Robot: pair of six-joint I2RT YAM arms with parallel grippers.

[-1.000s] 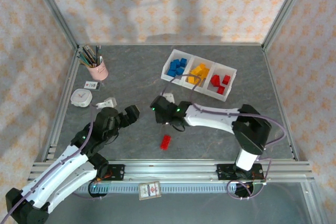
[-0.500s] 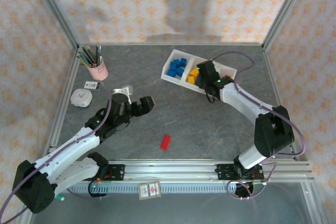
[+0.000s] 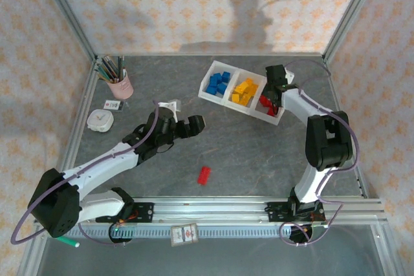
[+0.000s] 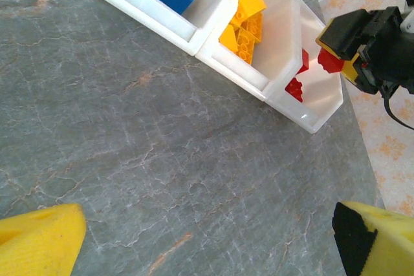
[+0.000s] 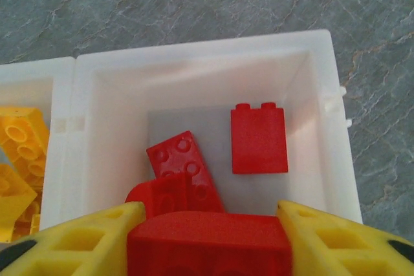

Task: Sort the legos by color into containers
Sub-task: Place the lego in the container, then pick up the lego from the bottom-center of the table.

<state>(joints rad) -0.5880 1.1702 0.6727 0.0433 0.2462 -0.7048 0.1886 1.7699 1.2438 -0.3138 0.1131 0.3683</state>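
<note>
Overview, wrist close-ups, likely same tray [image 5: 194, 63]

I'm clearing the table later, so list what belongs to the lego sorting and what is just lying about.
Job: white tray; blue bricks, yellow bricks and red bricks in its compartments; held red brick in the right gripper; loose red brick on the table.
Lying about: pink pencil cup; small white clock; card beside it; near-edge card.
</note>
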